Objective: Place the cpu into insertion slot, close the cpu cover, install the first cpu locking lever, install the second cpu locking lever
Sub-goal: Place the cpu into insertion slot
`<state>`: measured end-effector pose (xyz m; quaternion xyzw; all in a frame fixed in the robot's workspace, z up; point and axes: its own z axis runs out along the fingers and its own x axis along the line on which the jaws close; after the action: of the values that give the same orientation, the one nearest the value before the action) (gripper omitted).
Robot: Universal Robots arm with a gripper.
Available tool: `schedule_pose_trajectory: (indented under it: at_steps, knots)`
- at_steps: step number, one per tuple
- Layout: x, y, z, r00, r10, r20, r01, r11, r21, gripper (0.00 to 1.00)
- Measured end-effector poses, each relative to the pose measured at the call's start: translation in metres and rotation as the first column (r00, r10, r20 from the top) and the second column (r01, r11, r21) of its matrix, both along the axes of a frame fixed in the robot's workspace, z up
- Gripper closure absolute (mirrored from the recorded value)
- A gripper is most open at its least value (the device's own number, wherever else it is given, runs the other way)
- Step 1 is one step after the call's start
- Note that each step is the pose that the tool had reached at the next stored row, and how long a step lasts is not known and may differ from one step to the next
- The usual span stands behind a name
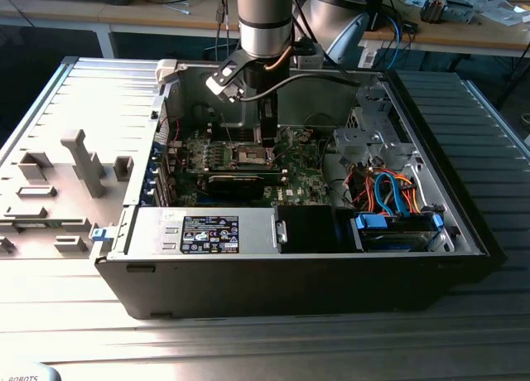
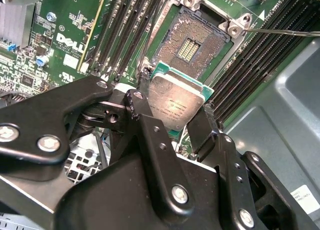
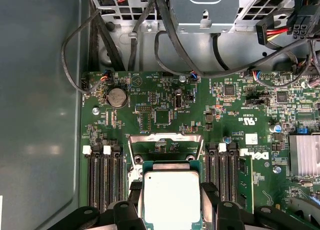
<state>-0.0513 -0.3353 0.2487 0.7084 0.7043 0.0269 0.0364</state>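
The cpu (image 2: 177,102) is pinched between my fingers (image 2: 145,121) by two opposite edges, silver-grey top showing; my gripper (image 2: 175,109) is clamped on it and nothing else touches it; I judge it light and stiff, slick across that metal top and delicate on the underside, so the bare edges look like the right place to hold it, never the contact face; it hangs close over the insertion slot (image 2: 192,42), not seated, and how much gap is left I cannot tell; the tan pin field lies bare; in the first wrist view the cpu cover (image 3: 166,137) stands swung up beyond the socket; memory slots (image 3: 102,180) flank both sides on the green motherboard (image 3: 160,107); in the exterior view I reach down into the open computer case (image 1: 290,273).
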Motion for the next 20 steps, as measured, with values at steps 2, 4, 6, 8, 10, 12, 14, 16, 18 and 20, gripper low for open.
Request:
schedule_pose_trajectory:
  at_steps: [2,4,6,8,10,12,14,16,18,20]
  knots:
    - [-0.0002,0.0000,-0.0010,1.0000,0.000,0.0001,0.000,1.0000,-0.0001,0.45]
    - [-0.0005,0.0000,-0.0028,1.0000,0.000,0.0000,0.000,1.0000,0.0000,0.45]
    - [-0.0006,0.0000,-0.0033,1.0000,0.000,0.0001,0.000,1.0000,0.0000,0.45]
    - [-0.0011,0.0000,-0.0067,1.0000,0.000,0.0001,0.000,1.0000,0.0000,0.45]
    - [-0.0011,0.0000,-0.0069,1.0000,0.000,0.0001,0.000,1.0000,-0.0001,0.45]
    - [-0.0011,0.0000,-0.0071,1.0000,0.000,0.0000,0.000,1.0000,-0.0001,0.45]
    - [-0.0011,0.0000,-0.0072,1.0000,0.000,0.0000,0.000,1.0000,0.0000,0.45]
    - [-0.0011,0.0000,-0.0073,1.0000,0.000,0.0001,0.000,1.0000,0.0000,0.45]
    - [-0.0011,0.0003,-0.0076,1.0000,0.000,0.0002,0.000,1.0000,0.0001,0.45]
    - [-0.0012,0.0018,-0.0076,1.0000,0.000,0.0000,0.000,1.0000,-0.0005,0.45]
